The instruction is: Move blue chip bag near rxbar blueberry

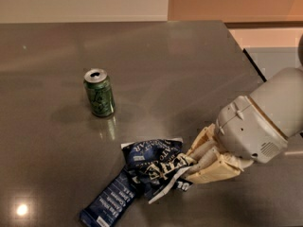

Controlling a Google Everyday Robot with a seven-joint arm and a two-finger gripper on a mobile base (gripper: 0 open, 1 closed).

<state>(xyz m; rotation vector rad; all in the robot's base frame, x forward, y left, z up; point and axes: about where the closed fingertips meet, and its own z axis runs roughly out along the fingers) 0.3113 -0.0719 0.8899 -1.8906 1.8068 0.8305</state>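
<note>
The blue chip bag (154,167) is a wrinkly dark blue foil bag with white lettering, lying on the grey table (156,65) at the lower middle. Its left edge touches or overlaps the upper end of the rxbar blueberry (109,200), a flat navy bar wrapper with white text lines that runs down to the lower left. My gripper (194,167) comes in from the right on a white arm, and its tan fingers (210,169) are at the bag's right end.
A green soda can (99,92) stands upright to the upper left of the bag. The table's right edge (246,56) runs diagonally behind my arm, with a pale floor beyond it.
</note>
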